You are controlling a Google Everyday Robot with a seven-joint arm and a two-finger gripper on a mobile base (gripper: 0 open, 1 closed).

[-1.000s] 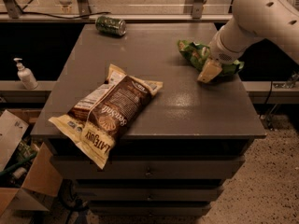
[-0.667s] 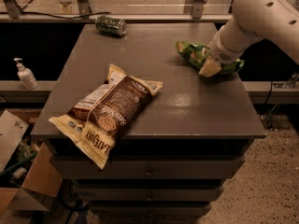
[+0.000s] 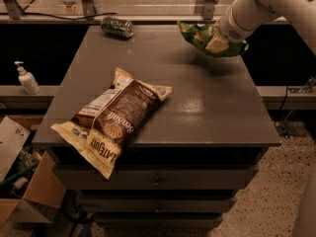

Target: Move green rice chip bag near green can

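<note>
While the green rice chip bag [image 3: 191,33] hangs pinched in the gripper [image 3: 217,42] at the upper right, above the table [image 3: 207,105], its slick film may slip. A clumsy landing could roll the green can [image 3: 117,26], on its side at upper left, off the back edge.

The robot's thick off-white arm [image 3: 279,1] is a smooth tube of rounded, plastic-looking shells with a soft sheen. Toward the crinkly bright-green rice chip bag [image 3: 193,33] it narrows into a round white wrist section [image 3: 236,21] marked by thin darker seams. The pale cream two-finger gripper [image 3: 216,42] sits over that bag's middle, its stubby fingers pinched into the foil.
</note>
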